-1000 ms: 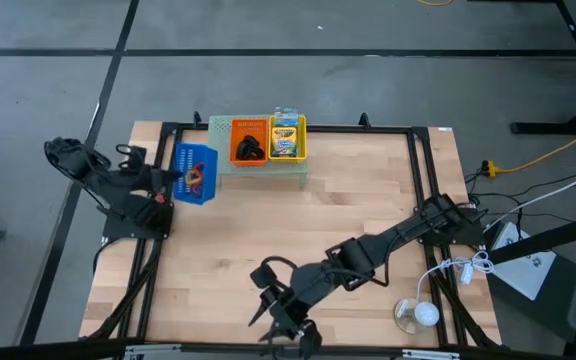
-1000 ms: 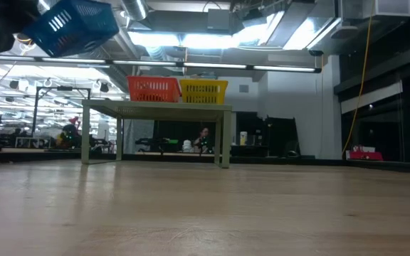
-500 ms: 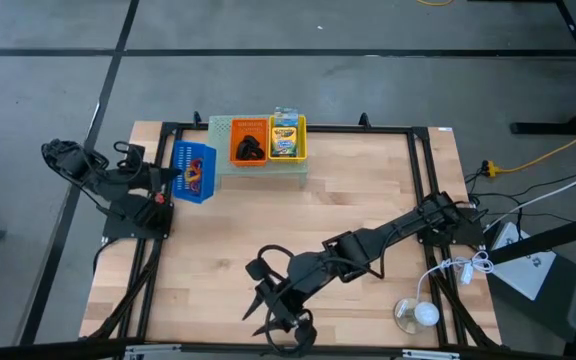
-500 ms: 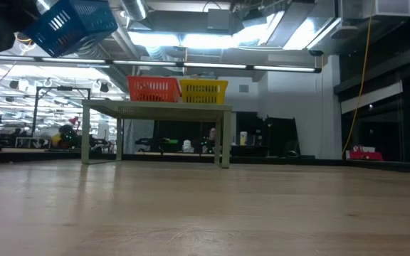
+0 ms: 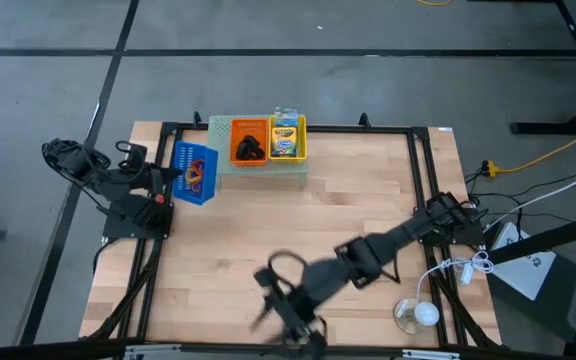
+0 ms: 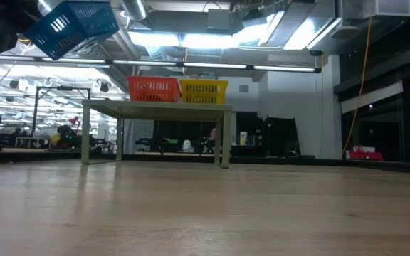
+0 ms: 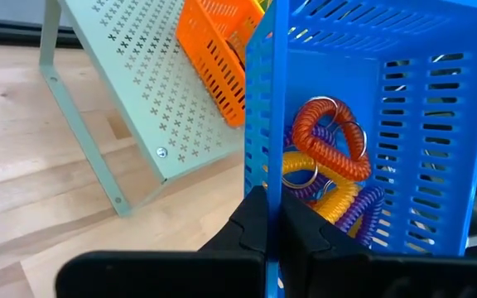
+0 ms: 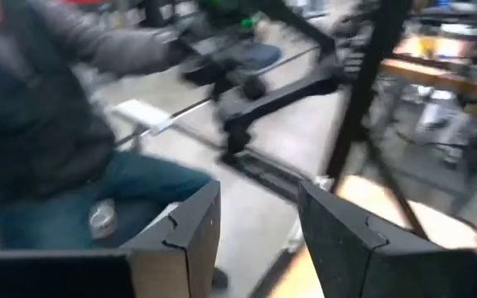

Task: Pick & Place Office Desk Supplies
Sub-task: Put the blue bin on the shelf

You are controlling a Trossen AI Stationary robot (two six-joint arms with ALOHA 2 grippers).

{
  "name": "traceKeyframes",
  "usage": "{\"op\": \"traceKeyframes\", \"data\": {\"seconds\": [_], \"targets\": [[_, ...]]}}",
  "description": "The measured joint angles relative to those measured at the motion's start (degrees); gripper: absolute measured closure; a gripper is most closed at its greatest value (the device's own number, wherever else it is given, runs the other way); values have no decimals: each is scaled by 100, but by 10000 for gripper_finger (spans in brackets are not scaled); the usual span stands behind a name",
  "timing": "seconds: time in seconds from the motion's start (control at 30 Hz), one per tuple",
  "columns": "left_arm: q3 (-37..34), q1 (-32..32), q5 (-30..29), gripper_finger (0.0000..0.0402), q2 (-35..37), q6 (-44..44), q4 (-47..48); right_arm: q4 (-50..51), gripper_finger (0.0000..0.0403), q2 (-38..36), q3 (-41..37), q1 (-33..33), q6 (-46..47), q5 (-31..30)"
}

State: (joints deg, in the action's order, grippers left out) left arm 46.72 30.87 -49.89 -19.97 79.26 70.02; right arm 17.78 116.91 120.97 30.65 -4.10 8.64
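- Where the wooden surface (image 5: 218,250) meets its left edge, the left claw (image 7: 273,236) is clenched on the wall of a blue basket (image 5: 194,174) — held up off the surface, beside the pale green riser (image 5: 223,160).
- Orange, yellow and purple coil rings (image 7: 325,165) lie inside the blue basket.
- Orange basket (image 5: 249,141) and yellow basket (image 5: 287,139) stand on the riser; a crayon box (image 5: 285,136) fills the yellow one.
- Right claw (image 8: 257,223) — fingers apart, grasping nothing — hangs at the surface's near edge, facing a seated person (image 8: 48,124).
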Motion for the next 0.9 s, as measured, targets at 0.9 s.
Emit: {"op": "traceKeyframes", "data": {"seconds": [0.9], "targets": [[0, 0, -47, 397, -7, -695, -426, -7328, 241, -5751, -10125, 481, 520, -671]]}}
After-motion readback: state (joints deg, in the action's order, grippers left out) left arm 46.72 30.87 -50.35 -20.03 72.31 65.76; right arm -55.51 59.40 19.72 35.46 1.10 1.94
